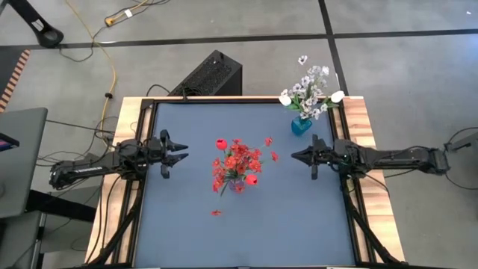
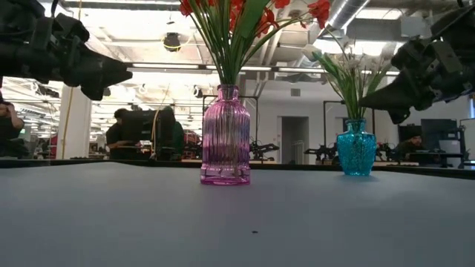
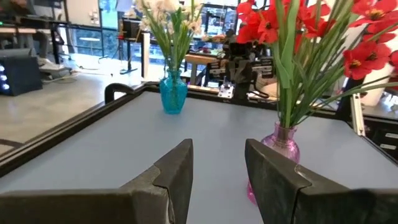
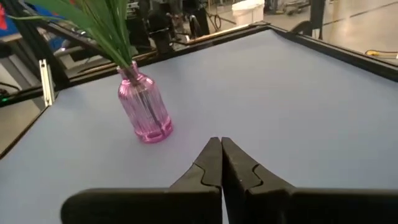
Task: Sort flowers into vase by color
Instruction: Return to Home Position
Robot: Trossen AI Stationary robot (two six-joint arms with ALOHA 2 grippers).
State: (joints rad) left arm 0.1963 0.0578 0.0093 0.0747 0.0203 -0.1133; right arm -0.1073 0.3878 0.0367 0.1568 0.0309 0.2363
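Red flowers (image 1: 237, 161) stand with their stems in a pink ribbed glass vase (image 2: 225, 137) at the table's middle; the vase also shows in the left wrist view (image 3: 283, 146) and the right wrist view (image 4: 144, 112). White flowers (image 1: 310, 88) stand in a blue glass vase (image 1: 301, 124) at the far right corner, which the low view (image 2: 356, 148) and left wrist view (image 3: 173, 93) show too. My left gripper (image 1: 184, 153) (image 3: 217, 149) hovers open left of the pink vase. My right gripper (image 1: 293, 156) (image 4: 221, 142) hovers shut right of it. Neither holds anything.
A small red blossom (image 1: 216, 212) leans out of the pink vase over the blue table top nearer the near edge. A black frame rail (image 1: 153, 112) borders the table. A black box (image 1: 210, 75) sits on the floor beyond the far edge. A person (image 2: 119, 133) is seated in the room behind.
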